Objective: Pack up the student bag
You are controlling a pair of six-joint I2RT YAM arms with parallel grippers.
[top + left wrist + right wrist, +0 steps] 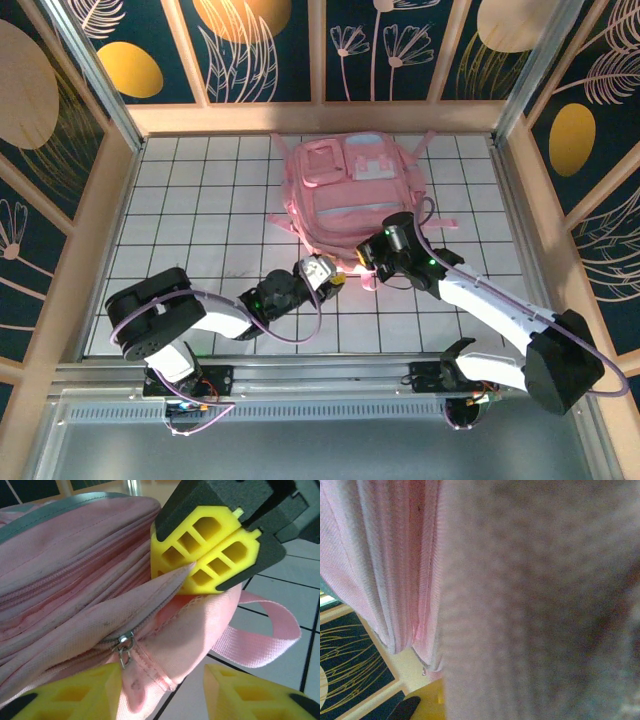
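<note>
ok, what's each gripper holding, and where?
Right gripper pinches a fabric fold of the student bag beside its zipper. Left gripper open near the zipper pull, holding nothing.

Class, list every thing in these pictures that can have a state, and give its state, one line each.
backpack: lying on the table, fabric near the zip pinched up.
zip pull: hanging free, ungripped.
strap: lying slack on the table.
right gripper: shut on the backpack fabric.
left gripper: open, facing the zip pull.
</note>
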